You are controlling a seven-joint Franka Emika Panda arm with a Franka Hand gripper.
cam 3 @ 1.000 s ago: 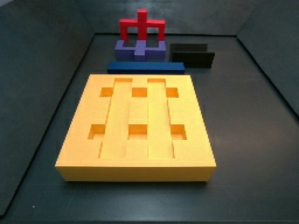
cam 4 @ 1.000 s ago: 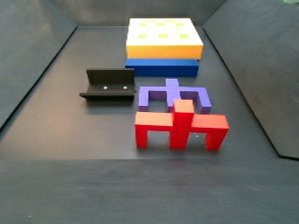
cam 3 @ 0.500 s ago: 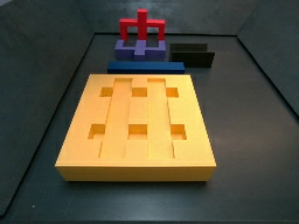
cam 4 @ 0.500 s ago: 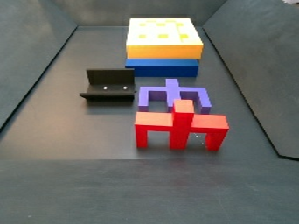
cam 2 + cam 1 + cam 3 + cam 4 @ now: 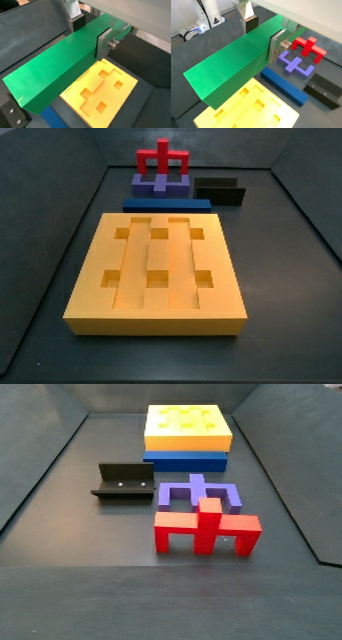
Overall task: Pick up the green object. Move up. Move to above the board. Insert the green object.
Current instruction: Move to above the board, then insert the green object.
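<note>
In both wrist views my gripper (image 5: 263, 36) (image 5: 90, 34) is shut on the green object (image 5: 234, 65) (image 5: 60, 70), a long green bar held across the jaws, well above the floor. One finger (image 5: 276, 45) presses on one side of it, and the other pad (image 5: 250, 24) on the far side. The board (image 5: 244, 107) (image 5: 100, 90), a thick yellow-orange block with square holes, lies below the bar. The board also shows in both side views (image 5: 158, 268) (image 5: 187, 426). Neither the gripper nor the green object shows in the side views.
A flat blue bar (image 5: 167, 204) (image 5: 187, 462) (image 5: 283, 86) lies just off the board's end. Beyond it are a purple piece (image 5: 158, 185) (image 5: 198, 492), a red piece (image 5: 162, 160) (image 5: 207, 529) and the black fixture (image 5: 221, 192) (image 5: 123, 481). Dark walls ring the floor.
</note>
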